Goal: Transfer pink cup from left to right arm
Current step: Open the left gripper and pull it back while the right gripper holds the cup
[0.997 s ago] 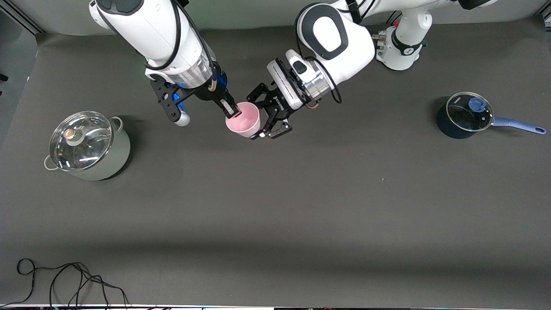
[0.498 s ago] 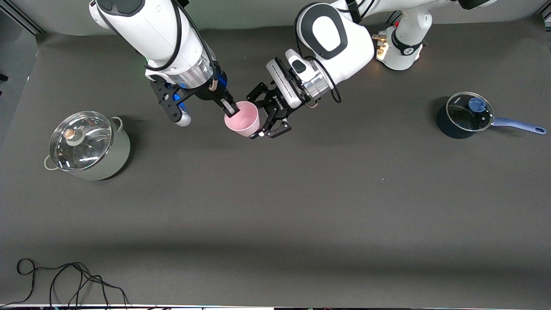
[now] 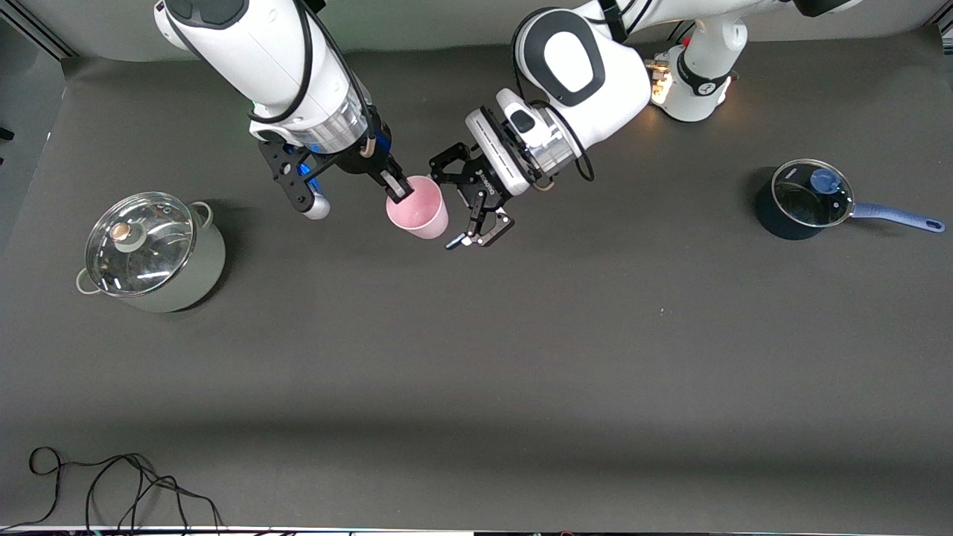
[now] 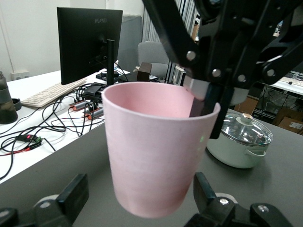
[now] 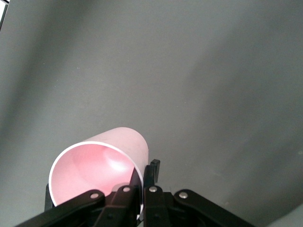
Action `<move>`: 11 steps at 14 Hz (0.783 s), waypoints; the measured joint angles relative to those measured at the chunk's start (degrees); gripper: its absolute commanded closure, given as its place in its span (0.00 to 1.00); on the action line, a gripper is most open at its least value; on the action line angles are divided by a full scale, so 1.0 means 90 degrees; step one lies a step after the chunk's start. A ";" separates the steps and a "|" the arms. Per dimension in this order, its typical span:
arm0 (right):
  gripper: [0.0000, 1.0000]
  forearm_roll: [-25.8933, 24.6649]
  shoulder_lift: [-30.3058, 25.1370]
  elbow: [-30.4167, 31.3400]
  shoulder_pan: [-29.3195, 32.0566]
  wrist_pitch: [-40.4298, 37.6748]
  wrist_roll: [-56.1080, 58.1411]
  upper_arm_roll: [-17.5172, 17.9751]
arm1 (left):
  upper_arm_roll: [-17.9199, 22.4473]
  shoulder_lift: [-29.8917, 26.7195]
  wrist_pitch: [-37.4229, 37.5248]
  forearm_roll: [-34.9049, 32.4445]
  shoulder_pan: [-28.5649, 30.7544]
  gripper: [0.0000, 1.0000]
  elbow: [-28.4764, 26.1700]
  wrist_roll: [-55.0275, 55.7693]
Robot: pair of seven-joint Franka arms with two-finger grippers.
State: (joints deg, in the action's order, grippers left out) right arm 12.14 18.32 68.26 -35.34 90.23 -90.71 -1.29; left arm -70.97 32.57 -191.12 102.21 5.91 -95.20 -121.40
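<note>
while a dark grey table (image 3: 521, 357) holds a pot and a saucepan, a monitor (image 4: 87, 45) stands nearby.

Past your left pincer's fingers you see an office: a white desk (image 4: 33, 118) carrying a black monitor (image 4: 87, 42), a pale keyboard (image 4: 52, 92) and tangled cables (image 4: 57, 120), with a grey chair (image 4: 154, 52) farther off. Under both pincers you have the dark grey tabletop (image 3: 521, 357), evenly lit.

"HUAWEI" on back of black monitor (image 4: 90, 24), upper edge. Left gripper (image 3: 461, 199) body bears white lettering, unreadable.
</note>
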 measured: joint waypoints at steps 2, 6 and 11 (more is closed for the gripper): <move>1.00 0.0000 0.0011 0.0000 0.0005 0.0054 0.0133 -0.0011 | 0.0051 0.0001 0.0001 0.0000 -0.0002 0.01 -0.0016 0.0003; 1.00 -0.0002 0.0012 0.0002 0.0159 -0.0212 0.1235 -0.0079 | 0.0198 0.0004 -0.0201 -0.0001 -0.0011 0.01 -0.0199 0.0003; 1.00 -0.0003 -0.0038 -0.0001 0.0358 -0.1102 0.3897 -0.0830 | 0.0634 0.0030 -0.0258 -0.0002 0.0067 0.01 -0.0366 0.0059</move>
State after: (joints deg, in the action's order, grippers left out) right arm 12.11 17.98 68.26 -32.11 80.31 -55.63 -8.76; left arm -65.26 32.84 -193.45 102.20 6.51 -98.49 -120.87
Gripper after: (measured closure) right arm 0.965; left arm 0.009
